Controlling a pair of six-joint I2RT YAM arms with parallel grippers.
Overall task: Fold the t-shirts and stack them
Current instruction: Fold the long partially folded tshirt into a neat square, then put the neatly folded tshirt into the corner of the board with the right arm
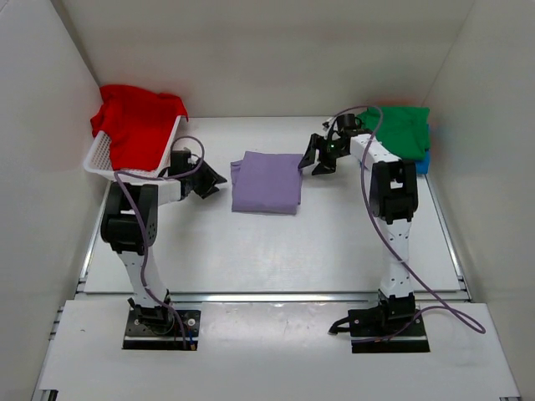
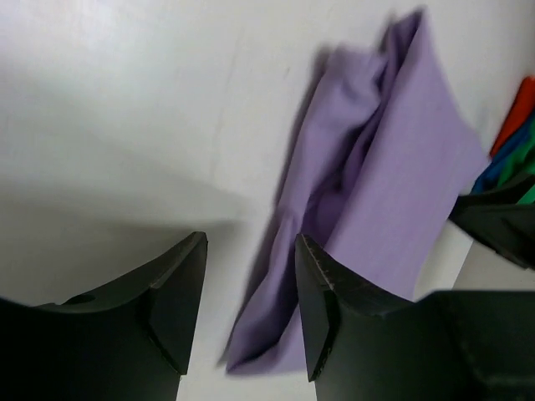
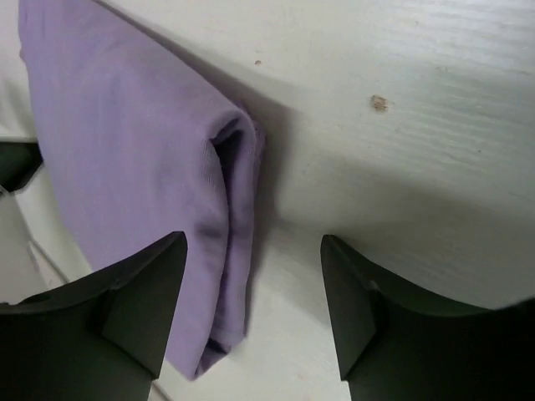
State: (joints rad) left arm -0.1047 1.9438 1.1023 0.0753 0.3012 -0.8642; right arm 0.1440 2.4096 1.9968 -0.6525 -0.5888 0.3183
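A lavender t-shirt (image 1: pixel 267 182) lies folded into a rectangle at the table's middle. My left gripper (image 1: pixel 211 181) hangs open just off its left edge, with nothing between the jaws; the same shirt (image 2: pixel 393 159) shows ahead in the left wrist view. Open as well, my right gripper (image 1: pixel 310 162) sits at the shirt's upper right corner, and the folded edge (image 3: pixel 125 167) lies loose below its left finger. A red t-shirt (image 1: pixel 138 121) is heaped in the white basket (image 1: pixel 99 157). At the back right a green t-shirt (image 1: pixel 401 127) rests folded on a blue one (image 1: pixel 423 161).
White walls close in the table on the left, back and right. The basket stands against the left wall, right behind my left arm. The green and blue stack sits in the back right corner beside my right arm.
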